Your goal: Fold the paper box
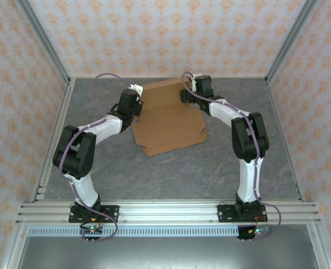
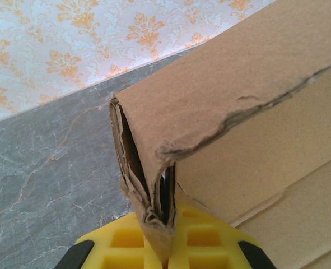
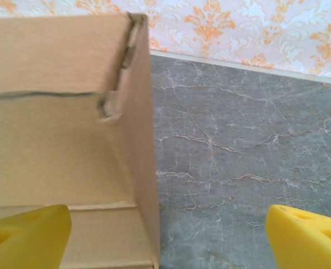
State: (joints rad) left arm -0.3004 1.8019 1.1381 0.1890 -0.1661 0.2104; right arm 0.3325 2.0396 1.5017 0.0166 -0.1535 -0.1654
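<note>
The paper box (image 1: pixel 171 120) is brown corrugated cardboard lying mid-table, its far wall raised and its front flap flat toward me. My left gripper (image 1: pixel 136 101) is at the box's far left corner. In the left wrist view its yellow fingers (image 2: pixel 210 241) are shut on the folded, crumpled corner layers of the paper box (image 2: pixel 249 101). My right gripper (image 1: pixel 189 92) is at the far right corner. It (image 3: pixel 165 241) stands wide open, with the upright side wall of the paper box (image 3: pixel 53 112) between its yellow fingertips (image 3: pixel 25 235) and touching neither.
The grey marble-patterned table (image 1: pixel 171 174) has bare room in front of and beside the box. Wallpapered walls (image 1: pixel 165 33) and aluminium posts (image 1: pixel 45 42) close in the back and sides. A rail (image 1: pixel 165 212) carrying both arm bases runs along the near edge.
</note>
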